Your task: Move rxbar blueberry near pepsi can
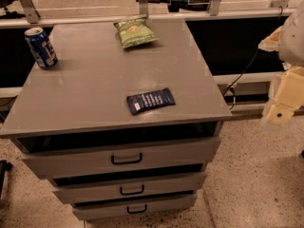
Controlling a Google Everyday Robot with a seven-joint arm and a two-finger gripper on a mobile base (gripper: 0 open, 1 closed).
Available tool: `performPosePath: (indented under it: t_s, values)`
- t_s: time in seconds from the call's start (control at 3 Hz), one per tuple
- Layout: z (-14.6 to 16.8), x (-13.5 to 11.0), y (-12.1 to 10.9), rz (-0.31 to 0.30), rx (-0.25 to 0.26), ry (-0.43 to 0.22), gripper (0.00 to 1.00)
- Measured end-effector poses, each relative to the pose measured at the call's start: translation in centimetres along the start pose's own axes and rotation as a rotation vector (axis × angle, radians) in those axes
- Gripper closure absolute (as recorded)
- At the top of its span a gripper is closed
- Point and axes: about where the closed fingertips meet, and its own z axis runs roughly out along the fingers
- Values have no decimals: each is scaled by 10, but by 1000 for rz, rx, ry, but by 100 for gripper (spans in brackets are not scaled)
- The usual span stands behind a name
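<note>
The rxbar blueberry (150,100) is a flat dark navy bar with white text, lying near the front right of the grey cabinet top (95,80). The pepsi can (41,47) stands upright at the top's far left corner. My gripper (281,109) hangs at the right edge of the view, off the cabinet's right side, well apart from the bar and holding nothing that I can see.
A green chip bag (135,32) lies at the back middle of the top. The cabinet has three drawers with black handles (127,159) in front. A dark cable (247,70) runs down on the right. Speckled floor surrounds the cabinet.
</note>
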Motion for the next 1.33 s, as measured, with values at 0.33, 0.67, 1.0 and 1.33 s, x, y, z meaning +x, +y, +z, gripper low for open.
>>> performPosePath:
  t_s: [0.33, 0.67, 1.0, 1.33]
  values:
    - [-1, -1, -1, -1, 5, -7, 0]
    - [22, -24, -7, -51, -28, -91, 0]
    - [62, -66, -8, -134, -89, -227, 0]
    - [92, -122, -6, -226, -122, -373, 0]
